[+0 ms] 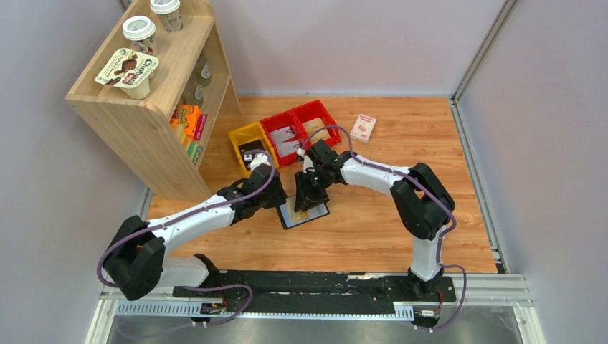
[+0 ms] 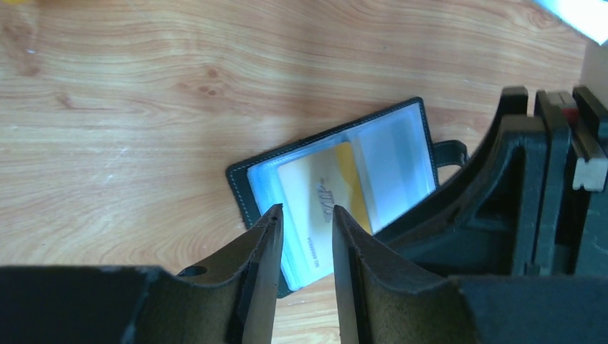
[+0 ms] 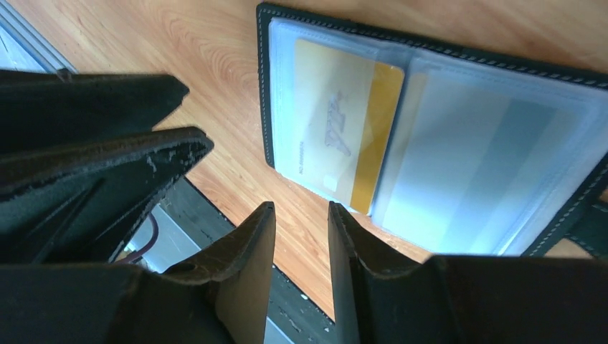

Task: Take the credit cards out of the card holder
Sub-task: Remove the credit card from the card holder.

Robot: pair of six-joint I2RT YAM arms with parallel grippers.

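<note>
The black card holder (image 1: pixel 304 216) lies open and flat on the wooden table, its clear bluish pockets facing up. A tan-gold credit card (image 2: pixel 323 201) sits in one pocket; it also shows in the right wrist view (image 3: pixel 337 136), inside the card holder (image 3: pixel 495 161). My left gripper (image 2: pixel 307 211) hovers at the card end of the holder (image 2: pixel 398 158), slightly open and empty. My right gripper (image 3: pixel 300 208) is slightly open and empty, just off the holder's near edge. In the top view the left gripper (image 1: pixel 278 195) and right gripper (image 1: pixel 310 196) stand close together over the holder.
A yellow bin (image 1: pixel 251 138) and two red bins (image 1: pixel 295 126) stand behind the holder. A white-and-red small box (image 1: pixel 363 127) lies at the back. A wooden shelf (image 1: pixel 154 93) with cups on top stands at the left. The black base rail (image 1: pixel 323 283) runs along the near edge.
</note>
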